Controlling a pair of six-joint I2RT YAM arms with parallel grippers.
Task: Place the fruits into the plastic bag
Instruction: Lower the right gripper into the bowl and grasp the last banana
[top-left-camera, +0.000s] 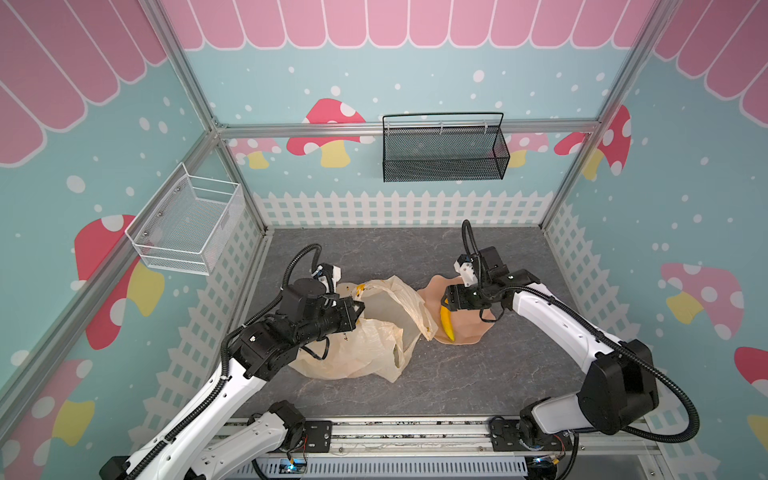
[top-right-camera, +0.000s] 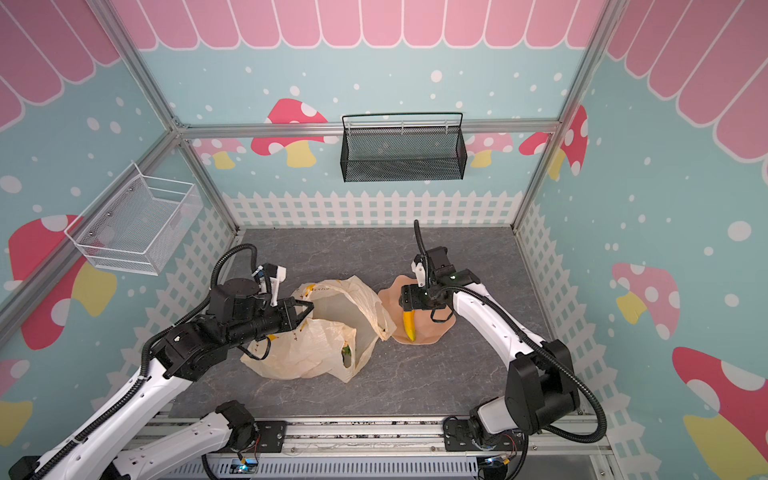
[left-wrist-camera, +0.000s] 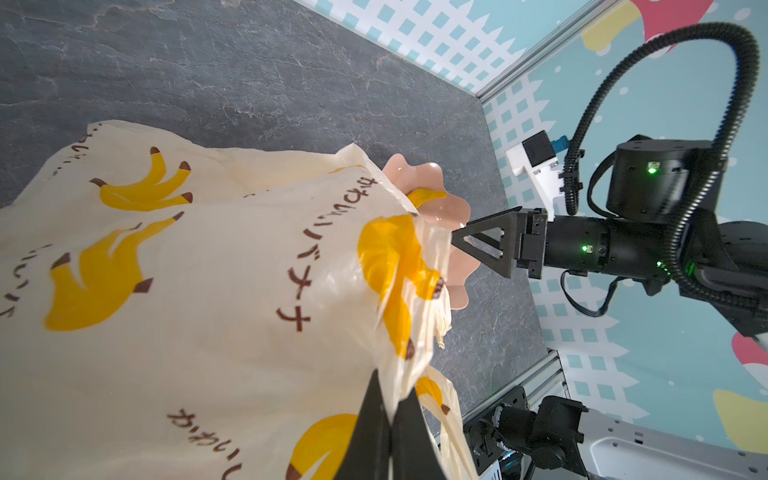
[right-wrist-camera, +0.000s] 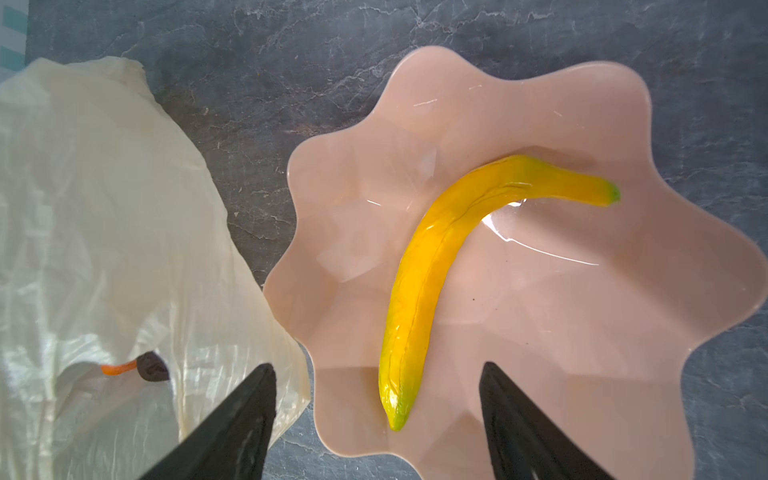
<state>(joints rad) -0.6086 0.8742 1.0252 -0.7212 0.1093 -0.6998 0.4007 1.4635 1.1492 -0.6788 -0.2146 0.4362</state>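
I am holding my right gripper (right-wrist-camera: 376, 368) directly over the pink plate (right-wrist-camera: 582, 83), with its jaws standing wide apart and gripping nothing. In the right wrist view my two dark fingers (right-wrist-camera: 232, 424) are straddling the green-tipped end of the banana (right-wrist-camera: 419, 266), and bare plate is showing between each finger and the fruit. The banana is lying flat in the plate's hollow, curving across it, with its other end pointing toward the opposite rim of the plate. In both top views it is showing as a yellow strip just below my right gripper (top-left-camera: 446, 301), well inside the plate's rim (top-left-camera: 469, 336). With my left gripper (left-wrist-camera: 390, 399) I am pinching the plastic bag (left-wrist-camera: 208, 291), jaws closed tight on a fold of its banana-printed edge, on the side of the bag away from the plate. The bag is slumping on the grey table (top-left-camera: 457, 374) just beside the plate, and its mouth is standing open between my left gripper and the plate. Its nearest fold is reaching the plate's wavy rim, though I cannot tell whether the film and the rim are touching. In a top view something green (top-right-camera: 346, 353) is showing in a lower opening of the bag, on the side nearer the plate, too small for me to name.
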